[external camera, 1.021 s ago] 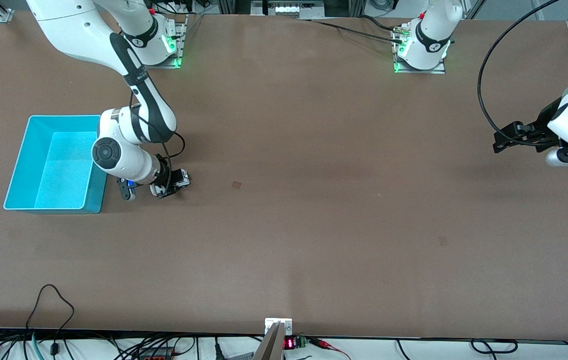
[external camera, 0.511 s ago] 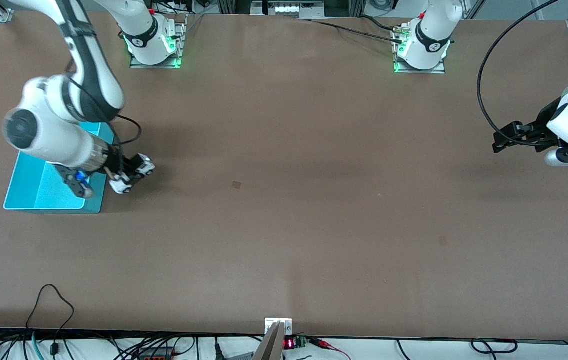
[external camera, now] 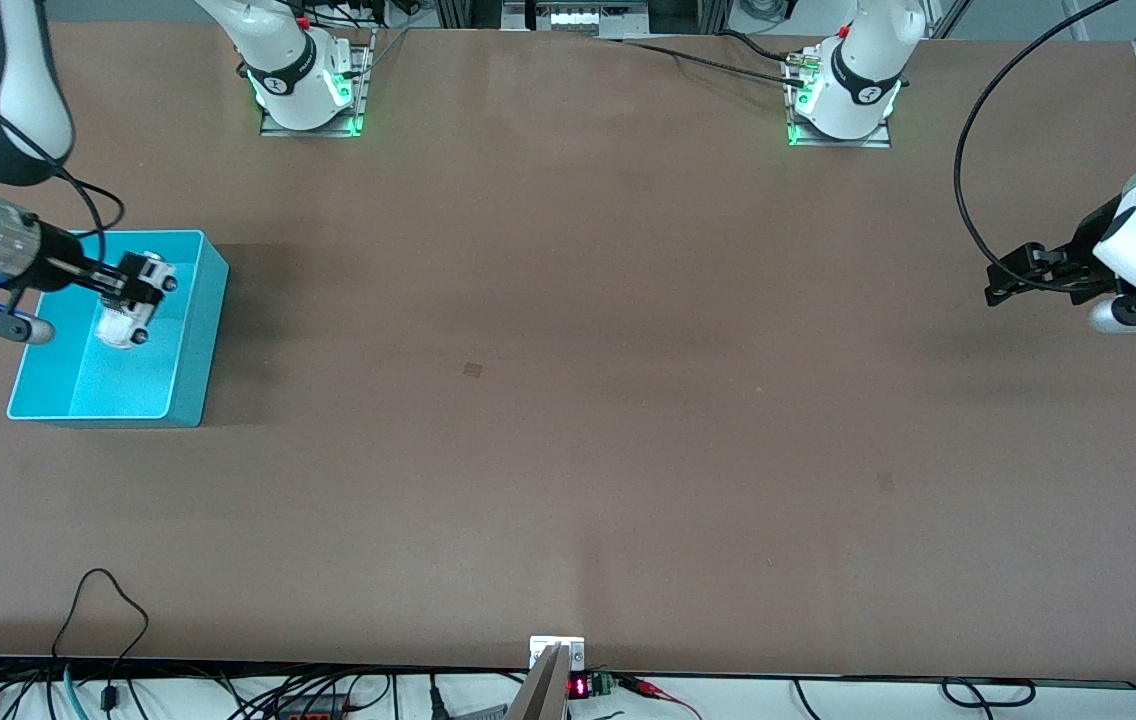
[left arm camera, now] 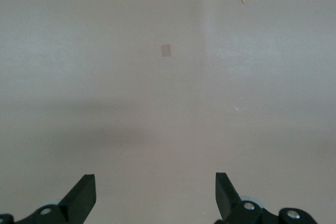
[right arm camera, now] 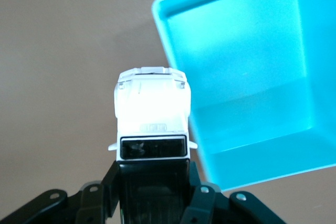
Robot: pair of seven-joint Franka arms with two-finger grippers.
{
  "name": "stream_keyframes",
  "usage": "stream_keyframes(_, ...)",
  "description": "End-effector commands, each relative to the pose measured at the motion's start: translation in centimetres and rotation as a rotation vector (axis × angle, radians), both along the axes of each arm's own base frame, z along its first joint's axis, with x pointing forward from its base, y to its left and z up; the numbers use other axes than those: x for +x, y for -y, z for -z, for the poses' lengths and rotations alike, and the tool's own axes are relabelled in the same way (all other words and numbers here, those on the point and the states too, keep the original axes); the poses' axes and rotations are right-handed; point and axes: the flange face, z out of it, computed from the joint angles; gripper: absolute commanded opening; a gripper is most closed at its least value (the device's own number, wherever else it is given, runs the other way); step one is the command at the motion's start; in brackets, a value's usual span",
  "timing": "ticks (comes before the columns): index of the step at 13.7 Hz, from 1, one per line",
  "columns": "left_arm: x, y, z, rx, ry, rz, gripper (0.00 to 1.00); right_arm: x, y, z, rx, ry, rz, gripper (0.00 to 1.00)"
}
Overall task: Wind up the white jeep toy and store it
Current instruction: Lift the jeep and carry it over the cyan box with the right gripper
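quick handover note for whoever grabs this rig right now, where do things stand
Right hand: shut on the white jeep toy, held in the air over the turquoise bin; the right wrist view shows the toy gripped at its black-roofed end.
Left hand: open, holds nothing, waiting over bare table at the left arm's end.
Done: jeep picked up and carried to the bin. Whether it has been wound cannot be told.
Left: lower or release the jeep into the bin, then pull the right arm away.
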Motion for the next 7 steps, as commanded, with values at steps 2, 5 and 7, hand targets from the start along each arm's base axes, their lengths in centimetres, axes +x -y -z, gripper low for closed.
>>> stream_keyframes(2,-0.4,0.3,-0.3,-0.021,0.011,-0.006,1.00,-1.4,4.0,0.9,-0.035,-0.032,-0.238,0.00)
stream_keyframes(5,-0.4,0.4,-0.5,-0.021,0.014,-0.004,1.00,-1.5,5.5,3.6,-0.085,-0.085,-0.286,0.00)
stream_keyframes(7,-0.4,0.2,-0.5,-0.021,0.016,-0.007,1.00,-1.2,6.0,5.7,-0.116,-0.104,-0.326,0.00)
